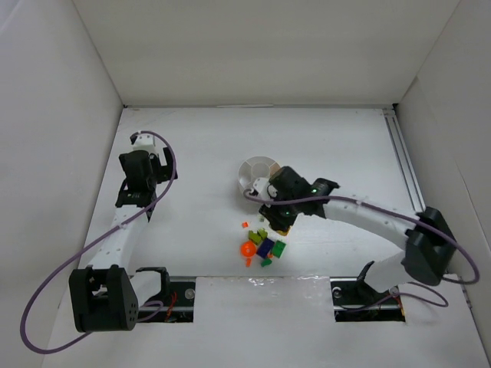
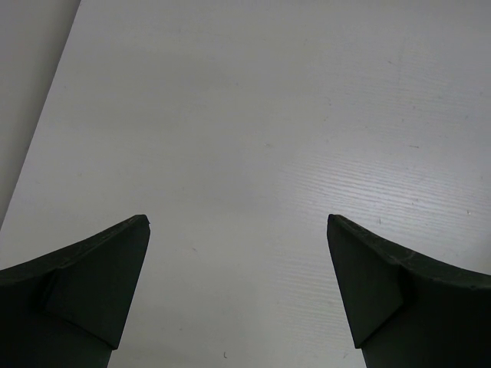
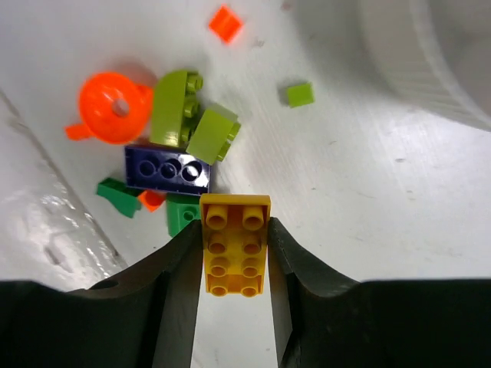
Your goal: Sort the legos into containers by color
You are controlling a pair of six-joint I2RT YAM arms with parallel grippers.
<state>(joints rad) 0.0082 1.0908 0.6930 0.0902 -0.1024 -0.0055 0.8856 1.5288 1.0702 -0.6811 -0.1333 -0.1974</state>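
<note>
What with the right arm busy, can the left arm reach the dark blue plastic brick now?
Probably not easily: the left hand hangs open far to the left, and the right hand, gripping a yellow plastic brick, crowds the dark blue plastic brick.

The top view looks down from above and behind both arm bases, far enough back to take in the whole white counter [image 1: 307,138]. The left wrist view sits just behind the left claw [image 2: 236,218], facing forward and down at counter surface close by. The right wrist view sits likewise behind the right claw [image 3: 232,224], very close over a yellow studded plastic brick [image 3: 235,253], a heap of small coloured plastic bricks [image 3: 167,169] and the rim of a round white plastic dish [image 3: 430,69]. Top and right wrist views share that heap and dish.
</note>
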